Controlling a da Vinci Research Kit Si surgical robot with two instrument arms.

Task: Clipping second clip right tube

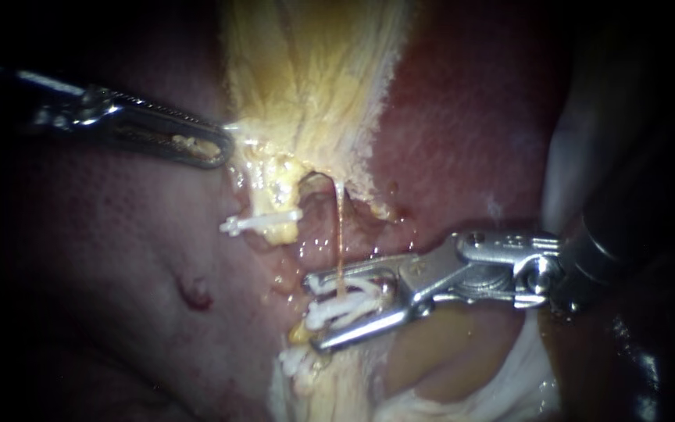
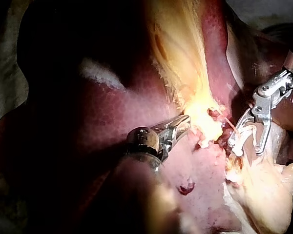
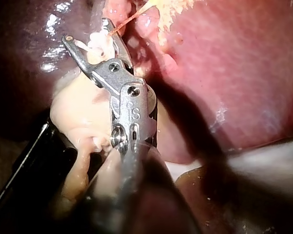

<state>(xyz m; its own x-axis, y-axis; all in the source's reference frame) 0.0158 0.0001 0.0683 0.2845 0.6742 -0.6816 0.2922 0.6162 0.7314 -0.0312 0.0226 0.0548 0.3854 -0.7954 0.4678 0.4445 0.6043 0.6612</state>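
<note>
A thin orange tube point(image 1: 340, 227) runs down from the yellow gallbladder tissue point(image 1: 306, 86) on the right. My right instrument point(image 1: 314, 311) comes in from the right. Its jaws stand apart, one on each side of the tube, and hold a white clip point(image 1: 347, 306) that straddles it. The same clip point(image 2: 237, 143) shows between those jaws point(image 2: 244, 146) in the left wrist view and in the right wrist view point(image 3: 95, 45). Another white clip point(image 1: 261, 223) sits on the yellow tube to the left. My left instrument point(image 1: 224, 148) grips the gallbladder's edge, jaws together on the tissue.
Dark red liver point(image 1: 111, 234) lies all around, with a small bleeding nick point(image 1: 195, 295). A further white clip point(image 1: 294, 361) sits just below the right instrument's jaws. Pale whitish tissue point(image 1: 509, 383) lies under the right shaft.
</note>
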